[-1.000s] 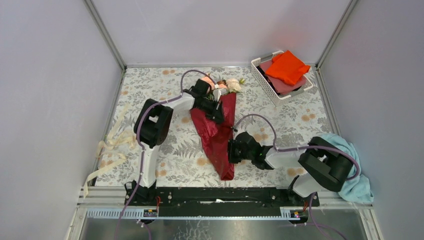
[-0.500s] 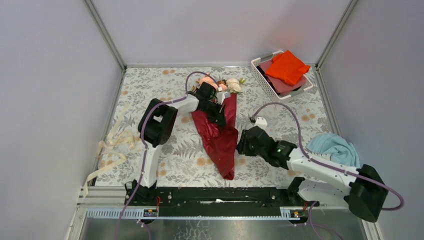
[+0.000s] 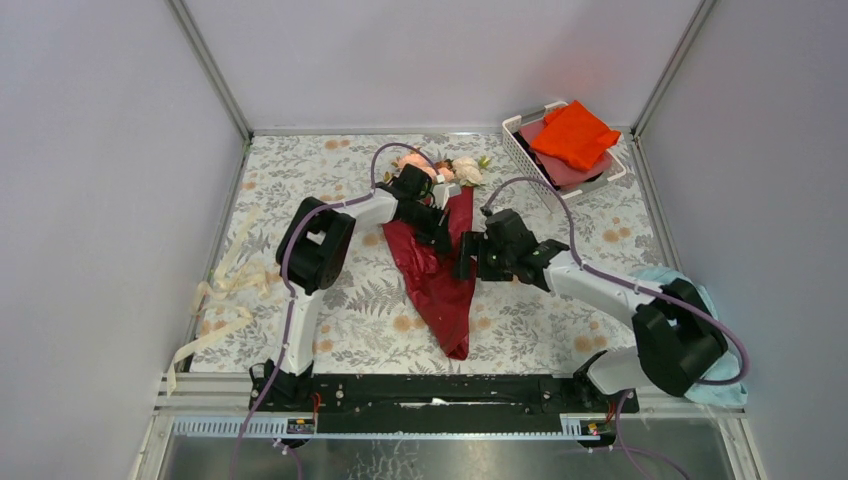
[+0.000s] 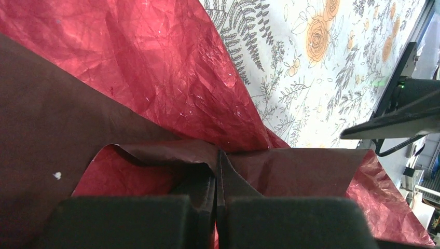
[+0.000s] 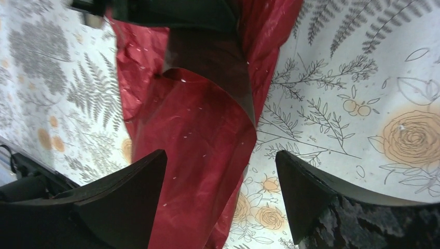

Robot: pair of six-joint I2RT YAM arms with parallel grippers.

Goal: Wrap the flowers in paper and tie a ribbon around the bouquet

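Observation:
The dark red paper [image 3: 440, 280] lies folded into a long cone on the floral table, its point toward the near edge. Pink and cream flowers [image 3: 452, 170] stick out at its far end. My left gripper [image 3: 437, 230] is shut on a fold of the paper [image 4: 155, 67]; in the left wrist view the pads [image 4: 216, 176] pinch a dark flap. My right gripper [image 3: 466, 256] hangs open just over the cone's right edge, and the paper [image 5: 197, 129] lies below and between its spread fingers [image 5: 220, 155], untouched. The cream ribbon [image 3: 222, 292] lies loose at the far left.
A white basket [image 3: 527, 160] with an orange cloth [image 3: 573, 133] and a dull pink one stands at the back right. A teal cloth [image 3: 705, 385] lies by the right arm's base. Grey walls close in the table [image 3: 330, 160] on three sides.
My right gripper let go of the cone's lower part, opened wide and swung up to its middle right edge. The left gripper kept its hold and barely moved.

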